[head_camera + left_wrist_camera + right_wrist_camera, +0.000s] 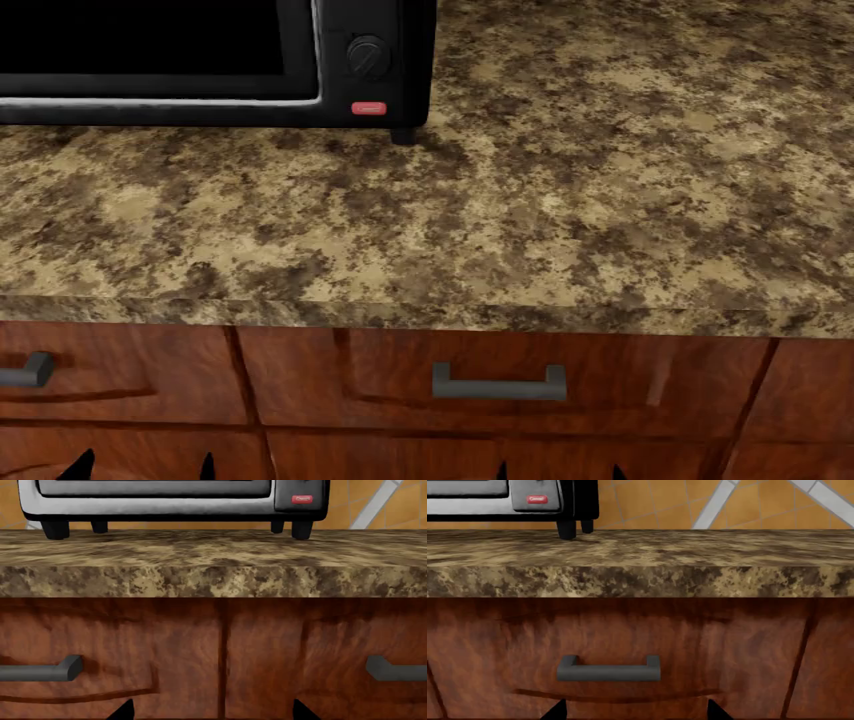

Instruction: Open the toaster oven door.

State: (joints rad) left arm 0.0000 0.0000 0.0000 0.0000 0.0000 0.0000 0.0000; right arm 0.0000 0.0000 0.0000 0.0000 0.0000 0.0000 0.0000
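The black toaster oven stands on the counter at the far left of the head view. Its door, with a dark glass window, looks shut, and the bar handle is out of view. One knob and the red button show. The oven's lower edge shows in the left wrist view and in the right wrist view. My left gripper and right gripper are open and empty. They hang low in front of the drawers, well below the oven.
The speckled brown granite countertop juts out above brown wooden drawers with grey handles. An orange tiled wall stands behind the counter.
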